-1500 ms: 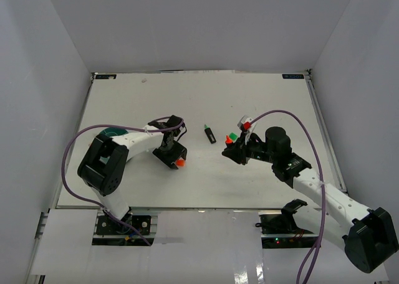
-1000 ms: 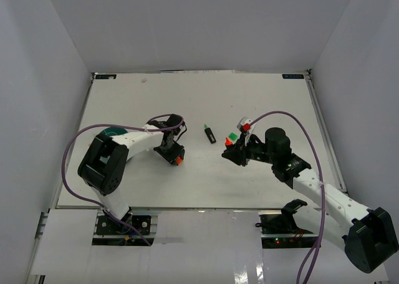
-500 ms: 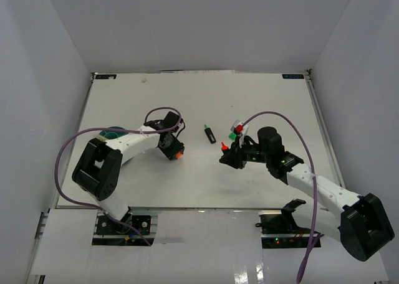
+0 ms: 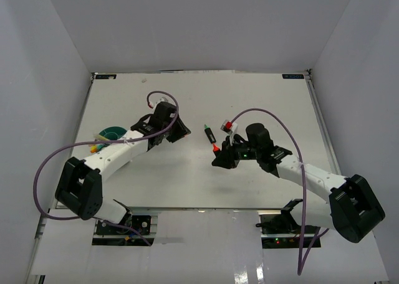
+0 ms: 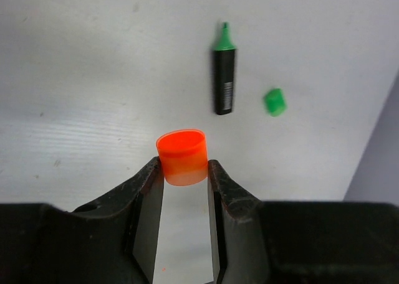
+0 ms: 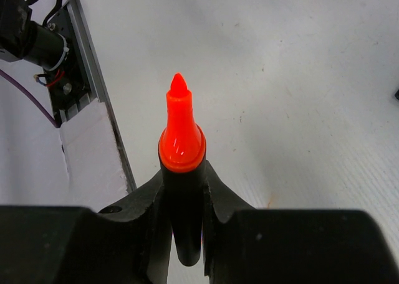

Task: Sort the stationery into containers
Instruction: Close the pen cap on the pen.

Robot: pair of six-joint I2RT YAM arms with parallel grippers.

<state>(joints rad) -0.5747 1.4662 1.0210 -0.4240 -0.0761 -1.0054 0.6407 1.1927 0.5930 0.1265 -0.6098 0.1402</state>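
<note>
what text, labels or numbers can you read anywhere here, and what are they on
No text reads clearly in any view.
White barcode-like label on the black barrel of the green marker: too small to read.
dark sticker at the far left corner of the table: too small to read.
second dark sticker at its far right corner: too small to read.
orange cap and orange marker: no print shows.

The white table [image 4: 262,103] is being enclosed on three sides by plain pale grey walls [image 4: 199,22] and is being lit evenly. Its right edge is being bordered by a metal rail [image 4: 324,134]; small black labels [image 4: 106,76] are being displayed at both far corners.
</note>
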